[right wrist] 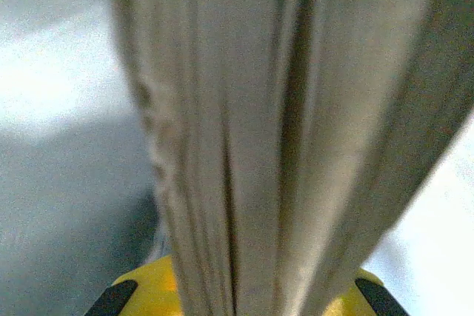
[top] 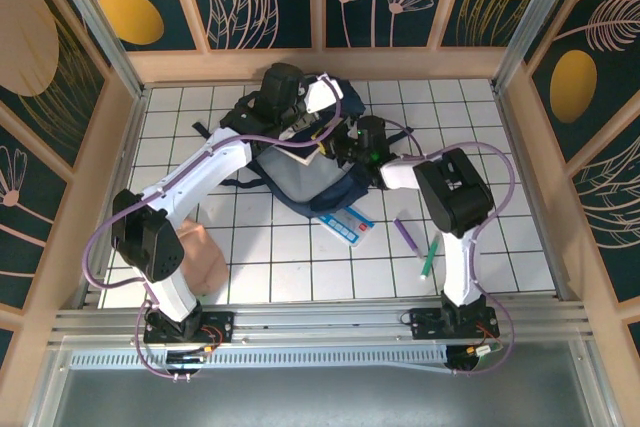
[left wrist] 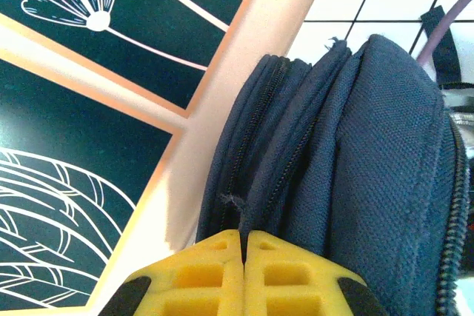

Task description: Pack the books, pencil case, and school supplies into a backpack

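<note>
1. The backpack (top: 300,172) lies toward the far edge of the tiled table (top: 500,247), about midway across. The left gripper (left wrist: 243,240) is pinched tight on its navy rim beside the zip. We judge that its job is to hold the mouth up and apart, so it wants a firm hold and a slight lift to keep the opening from sagging.
2. The right gripper (right wrist: 237,297) clamps a book (right wrist: 244,131) at the backpack's right side, with page edges between its fingers. We would tilt the book edge-first into the widest compartment and slide it along the back wall. We would let go only once it sits well inside, since a corner could snag on the zip teeth.
3. Backpacks: we count one.
4. Books: one, in the grip. One flat light-blue item (top: 350,224) also lies on the table, just on the near side of the backpack. We cannot tell whether it is a booklet or a case.
5. Pink soft-looking object (top: 207,255): one, toward the near left corner, beside the left arm.
6. Pens: two, a purple pen (top: 408,235) and a green pen (top: 428,259). They lie close together toward the near right corner, apart from the backpack.
</note>
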